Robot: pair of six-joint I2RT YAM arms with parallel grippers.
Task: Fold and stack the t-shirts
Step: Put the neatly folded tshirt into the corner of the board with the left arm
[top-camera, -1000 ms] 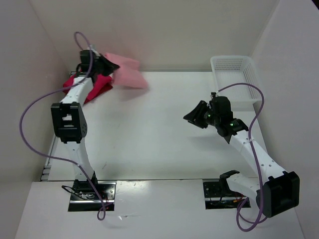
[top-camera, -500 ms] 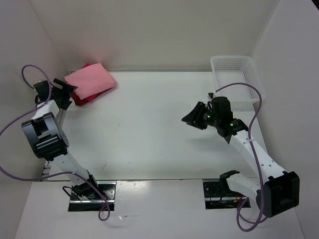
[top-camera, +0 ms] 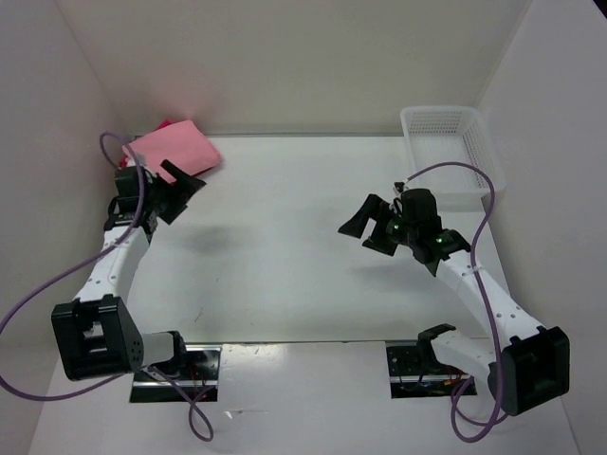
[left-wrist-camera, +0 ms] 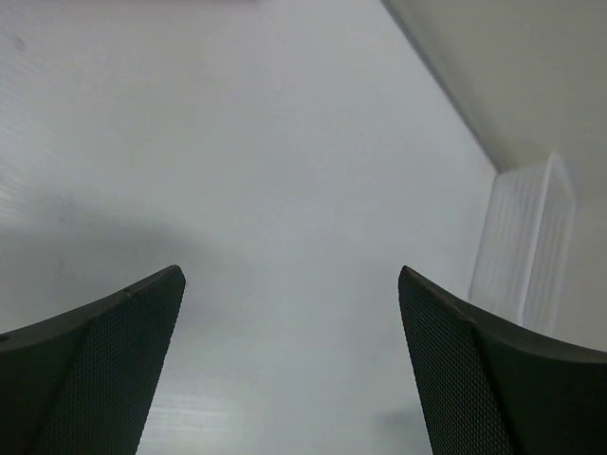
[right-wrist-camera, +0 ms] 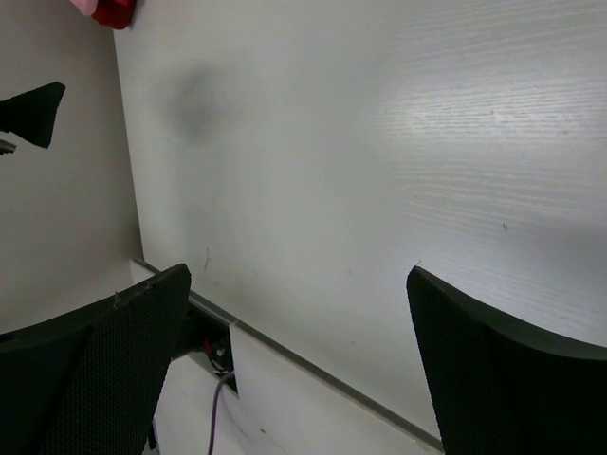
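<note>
Reading this as the tail end of the job. The salmon pink t-shirt (top-camera: 176, 152) lies folded in the far-left corner of the table (top-camera: 285, 256), on top of red cloth (top-camera: 167, 123) that peeks out at the far and near edges. Can't tell whether that is one red shirt or two, or how square the folds underneath are.

Left gripper (top-camera: 182, 196) hangs just on the near side of the pile, not touching it, jaws spread wide with nothing between them. Right gripper (top-camera: 363, 232) is mid-table, well apart from the pile, equally wide and empty. The white basket (top-camera: 446, 116) sits far right, uninvolved.

My call: stacking looks done and only the retreat is left. The left arm should lift, then pull back toward its base without brushing the top shirt. Its purple cable (top-camera: 106, 144) loops close to the pile, so that's the snag risk. The right arm just goes home.
</note>
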